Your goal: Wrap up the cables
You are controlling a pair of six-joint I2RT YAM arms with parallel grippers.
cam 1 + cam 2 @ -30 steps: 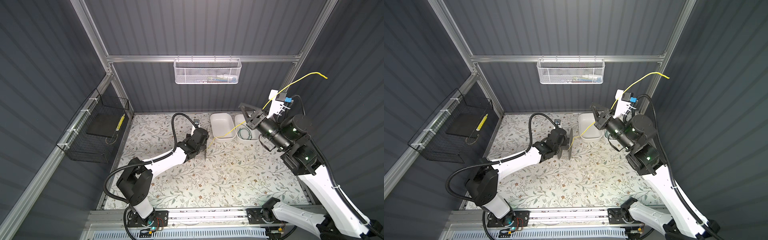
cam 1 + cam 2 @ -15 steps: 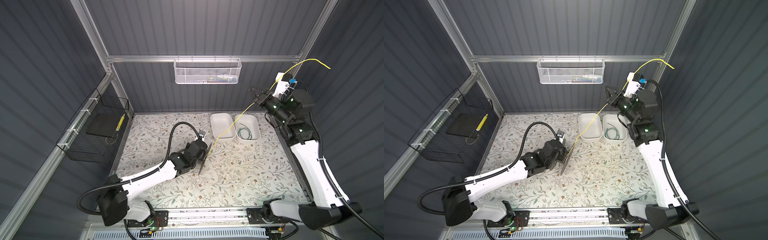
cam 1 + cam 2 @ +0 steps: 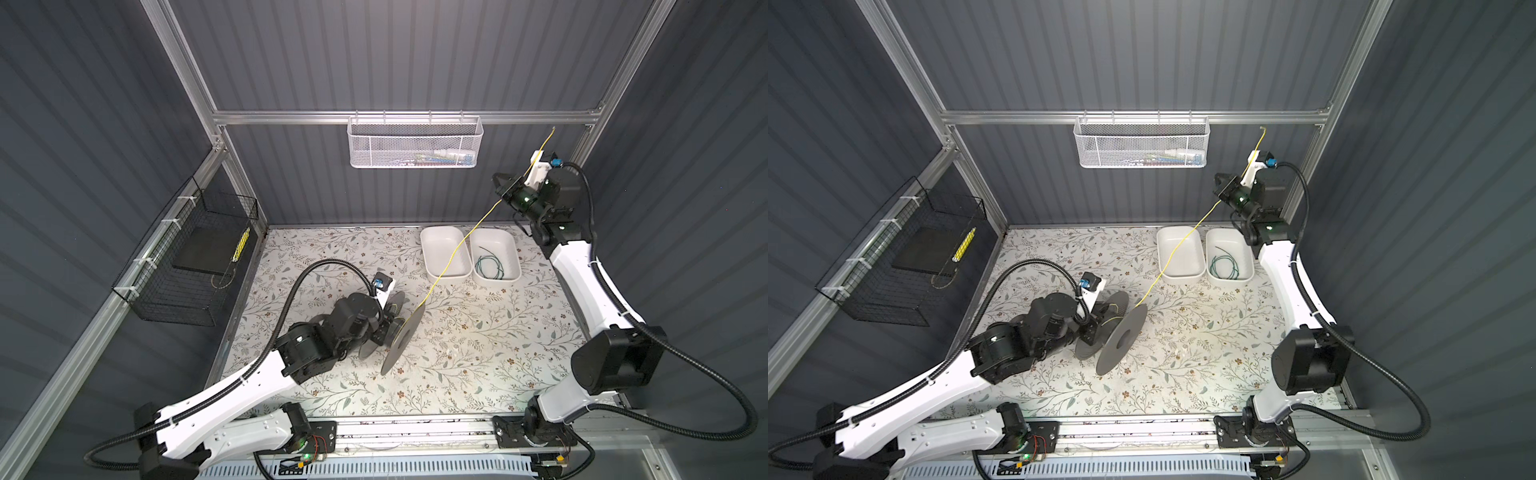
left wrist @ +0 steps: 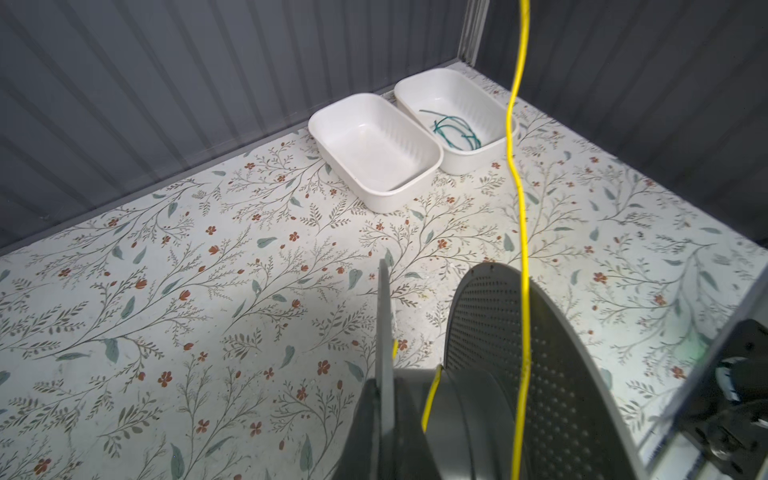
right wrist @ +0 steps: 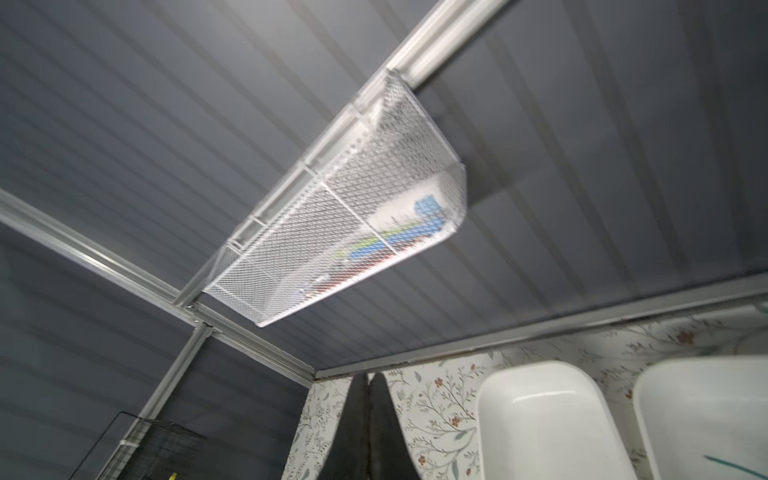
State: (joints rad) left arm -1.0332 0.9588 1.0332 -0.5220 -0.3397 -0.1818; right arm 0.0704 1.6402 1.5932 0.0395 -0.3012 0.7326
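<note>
**Yellow wire stretched from spool to raised gripper**

Above the floral-patterned table (image 3: pixel 478 353), the grey plastic spool with two round flanges (image 3: pixel 401 345) hangs tilted in the air. The left gripper (image 3: pixel 385 328) is clamped tight on it from the side, and the left wrist view shows a dark finger (image 4: pixel 366 428) hard against the thin flange.

Up by the back right corner post, the right gripper (image 3: pixel 503 192) is held high with its jaws pressed together. Both top views show it pinching the thin, bright yellow wire (image 3: pixel 453 253). That wire runs in a nearly straight line from the spool, past the rim of the perforated flange, and up through the air above the empty white rectangular plastic tub (image 3: pixel 428 257) to the pinch. A short free tail pokes out beyond it. Only a turn or so looks wound on the hub.

How will it handle? It looks featherlight and string-thin, yet springy. Slacken it and I'd expect it to curl and jump off the hub. The insulation looks smooth, so it may slide through a loose pinch.

The best hold, to my eye, is near the free end, leaving a long span to feed under gentle tension while the spool turns. Pull too hard and the light spool could twist in the left jaws.
</note>
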